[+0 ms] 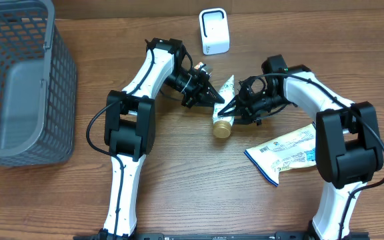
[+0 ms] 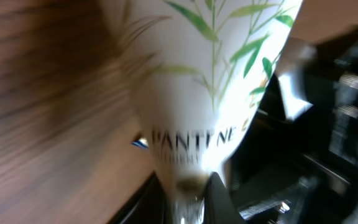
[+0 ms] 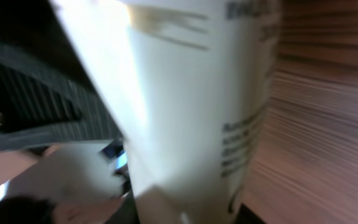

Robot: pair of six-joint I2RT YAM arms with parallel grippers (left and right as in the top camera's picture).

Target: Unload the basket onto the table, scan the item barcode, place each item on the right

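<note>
Showing white tube (image 1: 227,88) | green leaf print | PANTENE lettering | gold cap (image 1: 223,128)

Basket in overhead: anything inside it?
Inside the basket only its bare grey floor shows, with no item on the part in view. Its left side runs out of frame, and the mesh walls cover the floor's edges, so those strips can't be checked.
</note>
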